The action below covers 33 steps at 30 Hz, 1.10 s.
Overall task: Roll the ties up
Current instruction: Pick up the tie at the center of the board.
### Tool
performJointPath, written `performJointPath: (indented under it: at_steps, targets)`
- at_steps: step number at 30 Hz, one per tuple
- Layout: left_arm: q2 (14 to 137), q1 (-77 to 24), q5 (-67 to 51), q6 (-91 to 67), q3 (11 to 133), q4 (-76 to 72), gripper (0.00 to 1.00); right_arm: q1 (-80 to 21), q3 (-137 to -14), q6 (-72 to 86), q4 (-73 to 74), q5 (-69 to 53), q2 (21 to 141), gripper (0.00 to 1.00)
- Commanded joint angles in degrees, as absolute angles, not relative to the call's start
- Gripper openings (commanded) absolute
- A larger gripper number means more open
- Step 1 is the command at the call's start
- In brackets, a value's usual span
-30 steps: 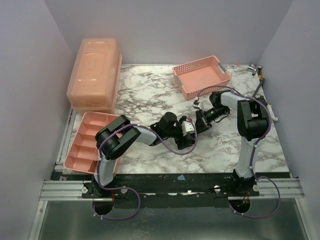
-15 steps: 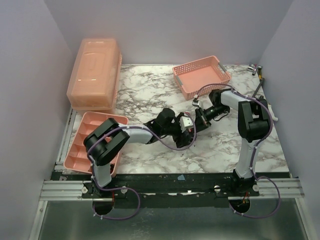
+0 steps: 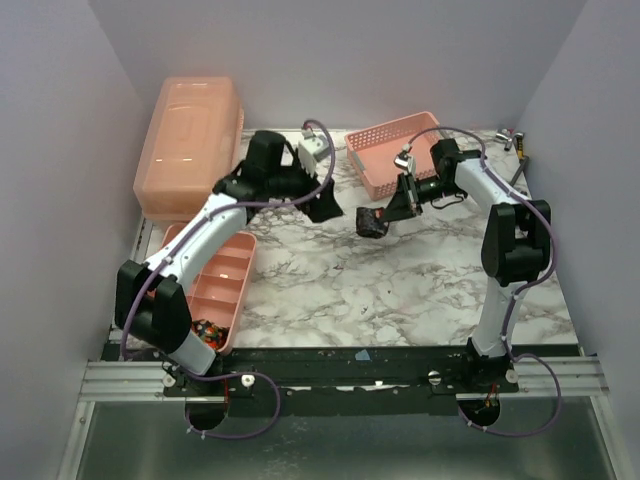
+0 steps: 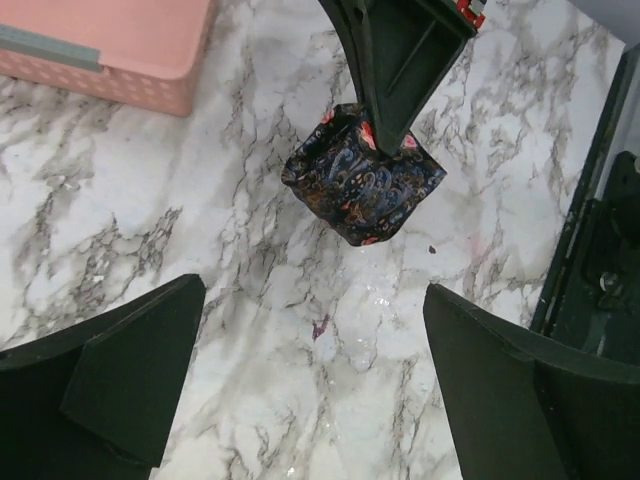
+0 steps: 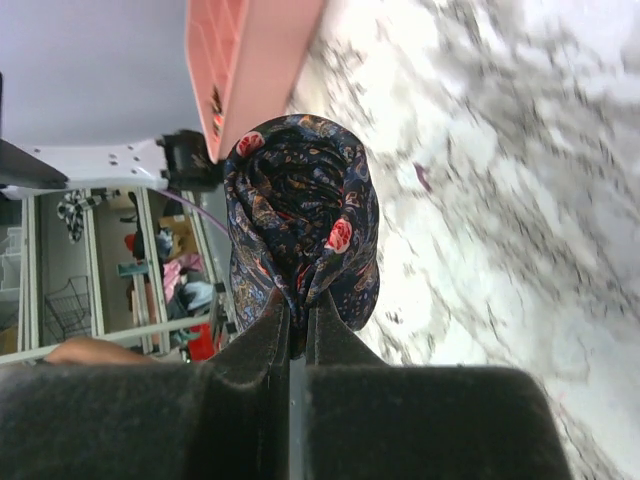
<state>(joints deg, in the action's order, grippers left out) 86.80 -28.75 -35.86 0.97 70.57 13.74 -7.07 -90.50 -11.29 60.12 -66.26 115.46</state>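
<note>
Nearby, a pink basket (image 3: 375, 182) sits behind the tie (image 3: 371, 222) (right tool (image 5: 297, 322) pinching).

No legible text — no labels, numbers.

You are working in a robotics lab cell. Plain lilac walls (image 3: 60, 150) box in a marble-patterned tabletop (image 3: 400, 290). The left arm (image 3: 200, 235) and right arm (image 3: 510, 250) are bolted to an aluminium rail (image 3: 130, 375) at its near edge, with lilac cables (image 3: 278, 402) looping below. Your right wrist camera catches cluttered shelving (image 5: 150, 260) and a wire basket (image 5: 65, 305) beyond.
</note>
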Motion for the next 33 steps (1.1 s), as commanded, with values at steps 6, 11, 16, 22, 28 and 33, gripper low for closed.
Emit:
performJointPath:
  at_steps: [6,11,16,22,28,33]
  targets:
    - [94.0,-18.9,-61.4,-13.7,89.1,42.1,0.99,-10.4,-94.2,8.8,43.2,-78.0,113.3,0.01]
    - [92.2,-18.9,-64.3,-27.0,83.2,31.5,0.98,-12.9,-93.7,9.2,42.4,-79.1,110.9,0.01]
    - [90.4,-19.4,-59.3,-33.7,75.1,21.6,0.99,-15.7,-91.0,9.5,41.2,-79.0,108.0,0.01]
    - [90.0,-21.9,-59.4,-38.6,69.8,11.7,0.99,-18.7,-89.7,11.0,39.2,-77.9,106.1,0.01]
    - [88.7,-23.2,-63.8,-46.9,63.5,-4.0,0.92,-19.1,-89.7,11.6,38.5,-78.0,106.6,0.01]
    - [88.9,-23.2,-65.5,-50.6,61.9,-10.3,0.76,-19.1,-89.5,12.2,38.1,-78.4,107.2,0.01]
